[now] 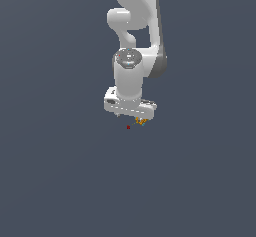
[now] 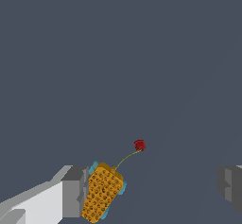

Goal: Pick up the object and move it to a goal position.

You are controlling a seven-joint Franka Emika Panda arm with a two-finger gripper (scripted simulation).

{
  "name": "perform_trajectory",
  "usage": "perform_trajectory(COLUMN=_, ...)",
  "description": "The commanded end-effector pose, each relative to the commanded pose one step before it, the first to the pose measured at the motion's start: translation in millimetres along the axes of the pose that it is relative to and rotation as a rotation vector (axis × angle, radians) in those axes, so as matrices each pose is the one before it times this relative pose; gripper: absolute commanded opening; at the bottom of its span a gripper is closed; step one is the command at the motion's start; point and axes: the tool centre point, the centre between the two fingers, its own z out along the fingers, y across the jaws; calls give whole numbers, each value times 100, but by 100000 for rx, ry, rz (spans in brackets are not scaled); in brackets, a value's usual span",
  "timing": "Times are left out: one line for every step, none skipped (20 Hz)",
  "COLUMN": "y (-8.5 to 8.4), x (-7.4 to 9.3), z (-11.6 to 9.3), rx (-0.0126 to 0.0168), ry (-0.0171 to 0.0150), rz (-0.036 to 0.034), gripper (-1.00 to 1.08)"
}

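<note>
Nearest the wrist camera, two grey fingers (image 2: 75,190) stand wide apart — one at the lower left of the frame, the other cut by the right edge. Against the inner face of the lower-left finger lies the object (image 2: 102,194), an orange dimpled wedge with teal-blue bits at its edges; it touches that finger only, and a broad gap of bare background separates it from the other finger. The jaws are therefore spread, not clamped on anything. A thin olive line curves from the upper end of the object to a small dark red knob just above and to the right of it, near the lower middle of the frame.

In the exterior view, the gripper (image 1: 131,115) hangs at the middle of the frame, pointing down, its white body tilted so that it runs down toward the right. The orange lump shows as a tiny speck (image 1: 141,121) touching the underside of the gripper at its right end. The red dot (image 1: 128,127) sits just below and to the left of that speck, close under the gripper but apart from it. Above, the white arm (image 1: 132,76) rises through its grey-banded joint and leaves the frame at the top — all set against a flat slate-blue background (image 1: 50,171).
</note>
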Motion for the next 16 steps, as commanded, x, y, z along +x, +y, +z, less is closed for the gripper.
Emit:
perform_trajectory(y=-497, x=-568, z=747, rx=82, ry=124, rz=5418, gripper=100)
perform_trajectory(y=-183, x=-253, z=309, rx=31, ry=60, rz=2309, gripper=100)
perform_trajectory(y=-172, x=-259, z=307, rx=28, ry=62, rz=2313, gripper=100)
perform_trajectory(y=-162, x=-266, z=304, rx=25, ry=63, rz=2315, gripper=100)
perform_trajectory(y=-150, x=-271, z=301, rx=23, ry=65, rz=2317, gripper=100)
perform_trajectory(y=-139, x=-277, z=299, rx=20, ry=67, rz=2320, gripper=100)
perform_trajectory(y=-128, x=-282, z=296, rx=18, ry=70, rz=2322, gripper=100)
perform_trajectory(y=-116, x=-286, z=293, rx=16, ry=72, rz=2325, gripper=100)
perform_trajectory(y=-104, x=-290, z=291, rx=13, ry=75, rz=2326, gripper=100)
perform_trajectory(y=-92, x=-293, z=288, rx=12, ry=78, rz=2329, gripper=100)
perform_trajectory(y=-80, x=-296, z=285, rx=10, ry=81, rz=2332, gripper=100)
perform_trajectory(y=-68, x=-299, z=282, rx=8, ry=84, rz=2333, gripper=100)
perform_trajectory(y=-56, x=-301, z=279, rx=7, ry=88, rz=2335, gripper=100)
perform_trajectory(y=-44, x=-303, z=276, rx=5, ry=92, rz=2337, gripper=100)
perform_trajectory(y=-31, x=-304, z=273, rx=4, ry=96, rz=2339, gripper=100)
perform_trajectory(y=-19, x=-301, z=266, rx=3, ry=98, rz=2310, gripper=100)
